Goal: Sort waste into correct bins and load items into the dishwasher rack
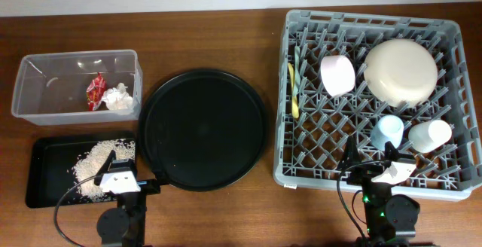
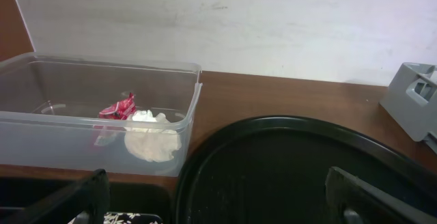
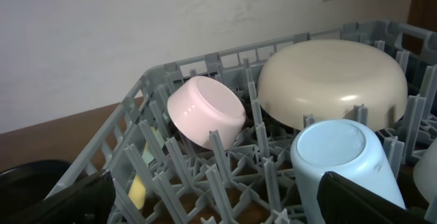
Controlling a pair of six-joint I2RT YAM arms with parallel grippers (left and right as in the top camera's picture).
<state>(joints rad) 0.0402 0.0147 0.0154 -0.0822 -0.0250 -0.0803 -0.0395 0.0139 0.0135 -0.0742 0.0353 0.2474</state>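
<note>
The red wrapper (image 1: 95,91) and white napkin (image 1: 118,98) lie in the clear tub (image 1: 45,113); both show in the left wrist view (image 2: 117,108) (image 2: 151,134). Rice grains (image 1: 94,164) lie in the shallow black tray (image 1: 47,179). The grey rack (image 1: 316,173) holds the cream bowl (image 1: 401,69), pink bowl (image 1: 337,75), blue cup (image 1: 387,131), white cup (image 1: 430,135), and yellow (image 1: 293,96) and mint-green (image 1: 298,66) utensils. My left gripper (image 2: 217,214) is open and empty near the table's front edge. My right gripper (image 3: 225,210) is open and empty at the rack's front edge.
A large round black tray (image 1: 202,129) lies between the bins and the rack, empty. The table is brown wood with a white wall behind. Both arm bases stand at the front edge.
</note>
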